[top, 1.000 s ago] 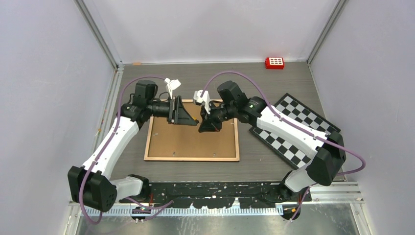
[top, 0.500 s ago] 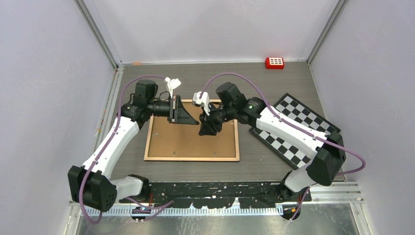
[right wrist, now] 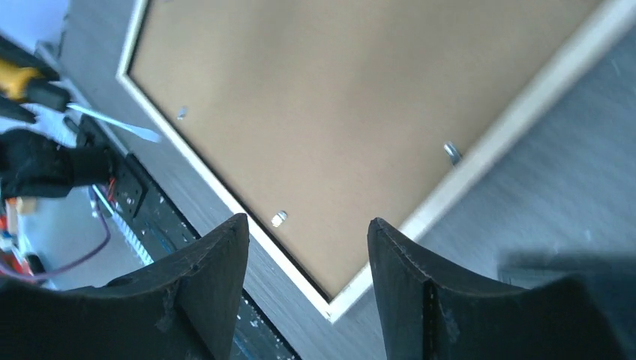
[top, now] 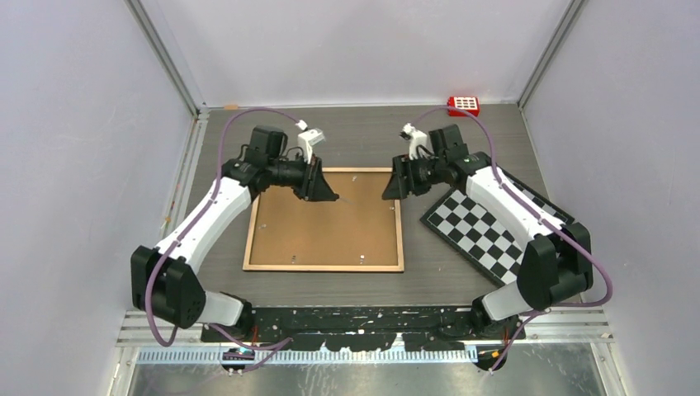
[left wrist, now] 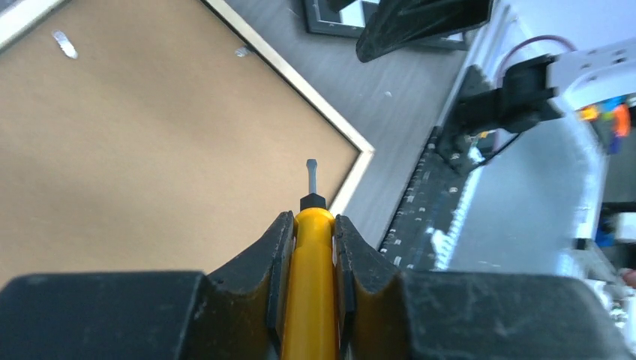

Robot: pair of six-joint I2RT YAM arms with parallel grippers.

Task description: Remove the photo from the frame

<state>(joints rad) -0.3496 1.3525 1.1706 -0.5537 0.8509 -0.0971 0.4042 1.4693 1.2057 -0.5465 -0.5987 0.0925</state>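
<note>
One frame [top: 324, 219] lies back-up on the table [top: 371, 144]: brown board, pale wood rim. You can't see the photo from this side. Three metal tabs [right wrist: 279, 218] show in the right wrist view. One checkerboard [top: 487, 227] sits just right of the frame, one red block [top: 463, 106] at the far edge. Left gripper [top: 328, 196] is over the board's far-left part, clamped on a yellow screwdriver [left wrist: 309, 255]. Right gripper [top: 390, 191] is over the far-right corner, jaws apart, empty, arm above the checkerboard.
</note>
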